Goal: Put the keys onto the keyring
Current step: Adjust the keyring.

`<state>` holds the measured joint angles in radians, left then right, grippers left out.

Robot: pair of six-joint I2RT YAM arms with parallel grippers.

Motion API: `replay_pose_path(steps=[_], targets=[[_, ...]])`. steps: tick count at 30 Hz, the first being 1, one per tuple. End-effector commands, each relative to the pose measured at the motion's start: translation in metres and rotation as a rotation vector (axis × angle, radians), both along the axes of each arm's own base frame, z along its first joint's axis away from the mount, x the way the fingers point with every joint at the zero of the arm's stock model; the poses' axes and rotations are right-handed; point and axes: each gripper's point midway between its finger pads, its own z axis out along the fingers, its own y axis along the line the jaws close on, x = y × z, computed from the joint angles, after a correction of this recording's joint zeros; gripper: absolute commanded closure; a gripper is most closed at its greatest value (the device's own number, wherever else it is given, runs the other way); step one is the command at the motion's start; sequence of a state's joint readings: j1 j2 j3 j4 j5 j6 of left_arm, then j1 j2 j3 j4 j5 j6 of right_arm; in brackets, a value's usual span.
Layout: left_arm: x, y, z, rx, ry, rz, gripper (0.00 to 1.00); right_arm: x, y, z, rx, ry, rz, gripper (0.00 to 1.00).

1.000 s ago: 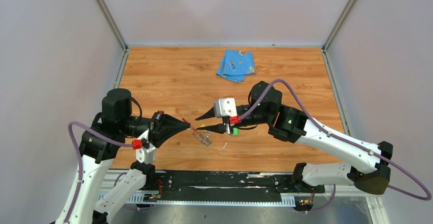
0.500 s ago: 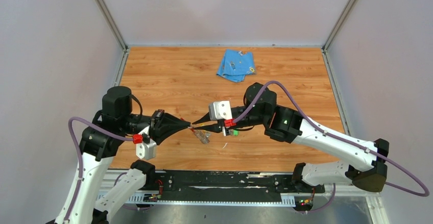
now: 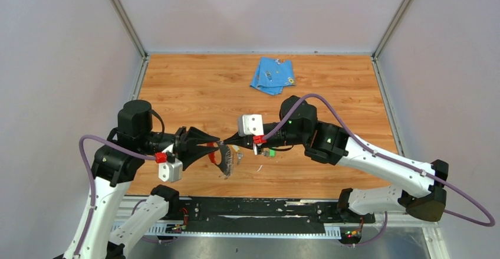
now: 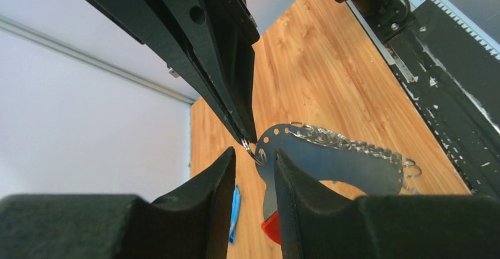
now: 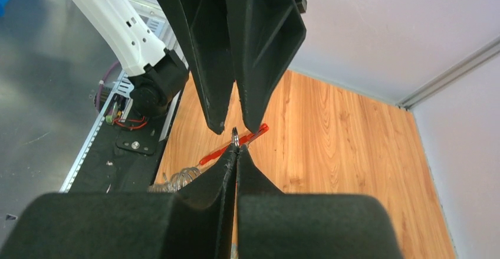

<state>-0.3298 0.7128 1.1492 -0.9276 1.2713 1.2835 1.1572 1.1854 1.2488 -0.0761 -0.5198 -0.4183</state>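
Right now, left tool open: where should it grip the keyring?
Likely the keyring, on its small end ring at the right tool's tips, which shows between the left tool's open fingers; come in from the left. The right tool pinches its small end ring, so the plate hangs free.

The keyring (image 3: 226, 160) hangs over the table's (image 3: 177, 82) near middle, between my left gripper (image 3: 216, 148) on its left and my right gripper (image 3: 227, 141) on its right (tips nearly meeting). The cloth (image 3: 272, 75) lies on the table well behind them.
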Motion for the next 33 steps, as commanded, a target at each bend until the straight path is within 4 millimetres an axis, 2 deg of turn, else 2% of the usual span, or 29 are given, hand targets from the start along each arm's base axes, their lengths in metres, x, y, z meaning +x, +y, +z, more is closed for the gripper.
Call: replay_pose_path(steps=[1,7,11,19,27,33], targets=[[-0.001,0.001,-0.004,0.009,0.023,0.016,0.65,0.005,-0.003,0.009,-0.011,-0.026,-0.036,1.00],[-0.004,0.001,-0.007,0.010,0.100,0.016,0.70,0.005,-0.002,0.009,-0.015,-0.025,-0.033,0.99],[-0.004,0.000,-0.015,0.022,0.214,0.022,0.69,0.003,0.000,0.010,-0.010,-0.019,-0.024,1.00],[0.004,-0.001,-0.024,0.044,0.256,0.047,0.67,0.002,0.000,0.013,0.009,-0.015,-0.018,0.99],[0.007,-0.002,-0.025,0.052,0.299,0.054,0.73,0.000,0.004,0.012,0.010,-0.002,-0.005,1.00],[0.007,-0.003,-0.026,0.052,0.331,0.050,0.82,-0.001,0.006,0.012,0.012,0.004,0.003,0.99]])
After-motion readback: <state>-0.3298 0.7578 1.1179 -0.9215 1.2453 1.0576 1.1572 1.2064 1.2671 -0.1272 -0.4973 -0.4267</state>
